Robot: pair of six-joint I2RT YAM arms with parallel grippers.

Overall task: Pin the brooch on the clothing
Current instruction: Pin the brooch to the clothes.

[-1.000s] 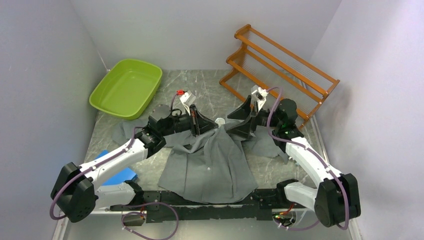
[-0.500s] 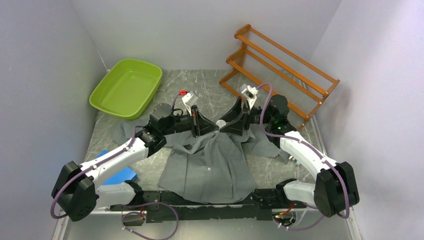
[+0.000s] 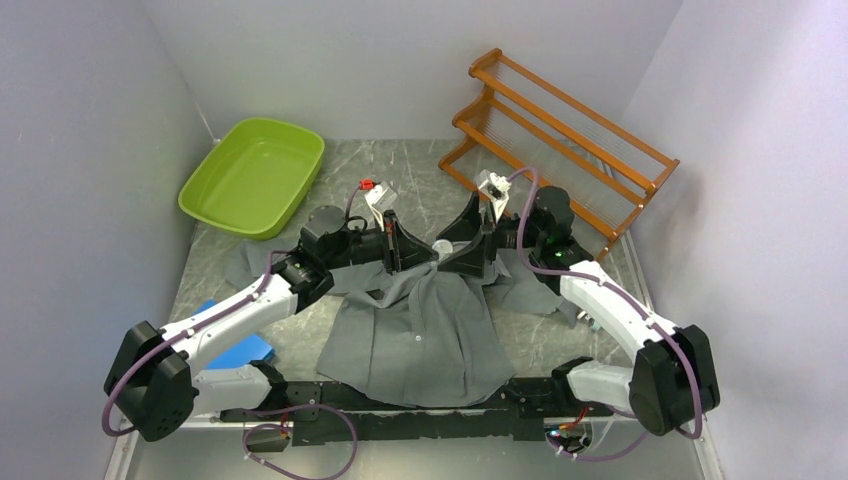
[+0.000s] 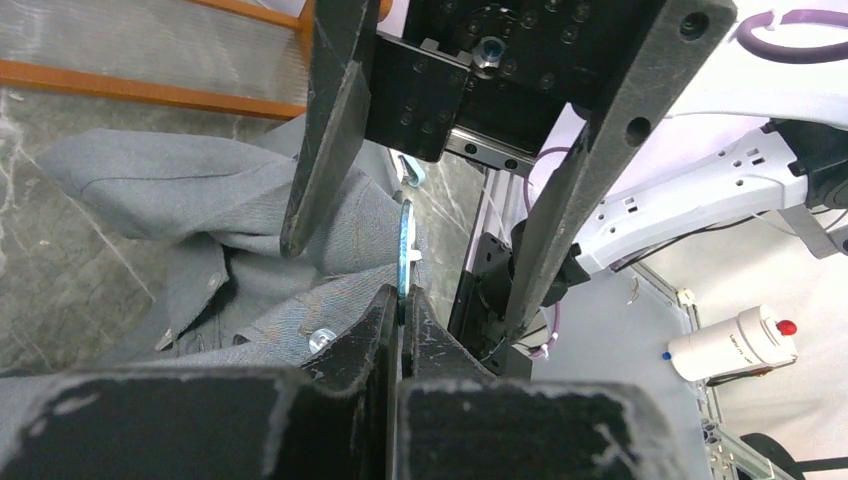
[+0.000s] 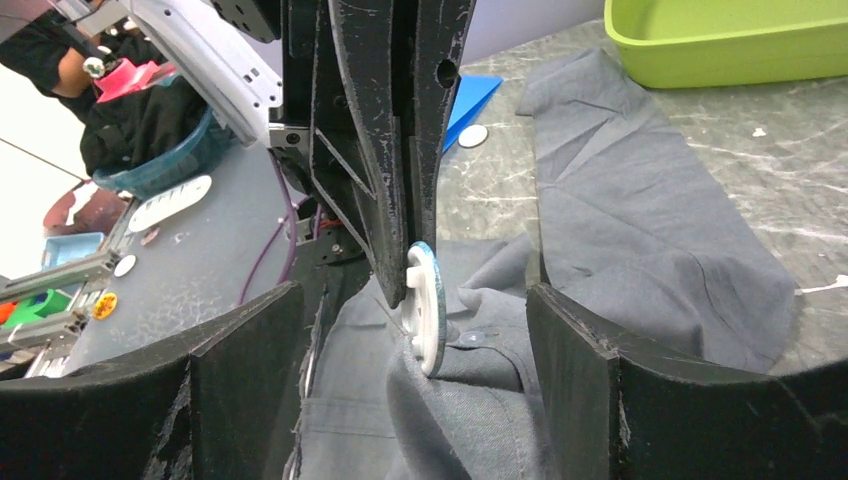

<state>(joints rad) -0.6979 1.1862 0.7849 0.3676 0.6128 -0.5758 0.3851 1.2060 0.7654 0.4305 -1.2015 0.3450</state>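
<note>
The brooch (image 5: pixel 428 310) stands on edge over the bunched upper front of the shirt (image 3: pixel 420 330), its rim clamped in the shut left gripper (image 4: pixel 400 305). Your right gripper (image 3: pixel 463 255) faces it head-on, jaws apart and straddling the disc (neither finger touching).
</note>
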